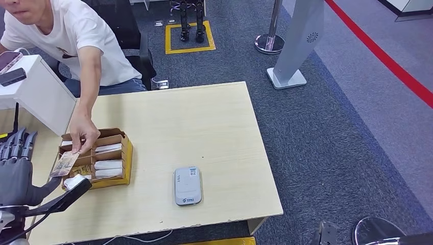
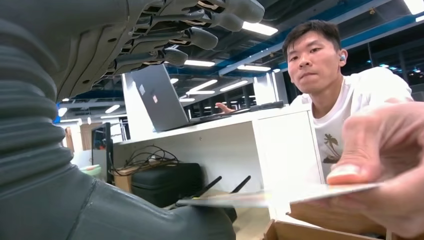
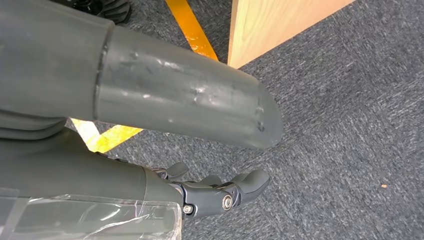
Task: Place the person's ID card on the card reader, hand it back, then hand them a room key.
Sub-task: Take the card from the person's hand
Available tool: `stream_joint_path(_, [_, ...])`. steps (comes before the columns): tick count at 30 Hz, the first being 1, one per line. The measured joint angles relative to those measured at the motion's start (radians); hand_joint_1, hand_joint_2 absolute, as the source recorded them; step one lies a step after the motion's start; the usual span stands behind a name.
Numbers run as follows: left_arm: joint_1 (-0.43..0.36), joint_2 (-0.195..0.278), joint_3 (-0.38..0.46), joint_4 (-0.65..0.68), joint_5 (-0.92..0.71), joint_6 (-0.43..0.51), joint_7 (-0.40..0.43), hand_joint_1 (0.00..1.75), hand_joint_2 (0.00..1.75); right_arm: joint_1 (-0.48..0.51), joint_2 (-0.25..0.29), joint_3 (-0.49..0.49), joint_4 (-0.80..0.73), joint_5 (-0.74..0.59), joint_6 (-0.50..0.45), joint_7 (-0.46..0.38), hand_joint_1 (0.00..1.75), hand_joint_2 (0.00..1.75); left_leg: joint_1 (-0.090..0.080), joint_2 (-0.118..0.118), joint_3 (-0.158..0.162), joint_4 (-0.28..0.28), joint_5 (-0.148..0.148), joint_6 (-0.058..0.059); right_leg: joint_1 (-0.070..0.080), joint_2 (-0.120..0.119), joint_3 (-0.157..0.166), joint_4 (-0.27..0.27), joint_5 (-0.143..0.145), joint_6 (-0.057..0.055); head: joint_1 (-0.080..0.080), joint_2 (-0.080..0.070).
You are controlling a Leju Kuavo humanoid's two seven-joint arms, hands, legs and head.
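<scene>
A box (image 1: 99, 137) is set on the table's (image 1: 204, 117) left part; a reader (image 1: 187, 185) lies to its right, nearer the front edge.

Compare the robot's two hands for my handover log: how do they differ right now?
The left hand is raised beside the table, fingers spread toward the ID card a person's hand offers; the right hand hangs over carpet, fingers held open. Both hold nothing.
</scene>
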Motion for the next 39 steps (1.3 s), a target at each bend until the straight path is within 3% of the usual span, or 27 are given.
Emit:
stream_joint_path(3, [-0.024,0.000,-0.012,0.024,0.006,0.000,-0.001,0.00,1.75,-0.003,0.000,0.000,0.000,0.000,0.000,0.002,0.00,0.00,0.000,0.000,0.000,0.000,0.000,0.000,0.000,0.000,0.000,0.000,0.000,0.000,0.000,0.000])
stream_joint_path(7, [-0.040,0.000,-0.022,0.044,0.010,0.001,-0.001,1.72,1.75,-0.004,0.000,0.000,0.000,0.000,0.000,0.003,0.00,0.00,0.000,0.000,0.000,0.000,0.000,0.000,0.000,0.000,0.000,0.000,0.000,0.000,0.000,0.000])
stream_joint_path(39, [-0.091,-0.001,-0.047,0.090,0.040,0.038,-0.019,1.75,1.75,-0.007,0.000,0.012,0.005,0.016,0.000,0.023,0.00,0.00,0.000,0.000,0.000,0.000,0.000,0.000,0.000,0.000,0.000,0.000,0.000,0.000,0.000,0.000])
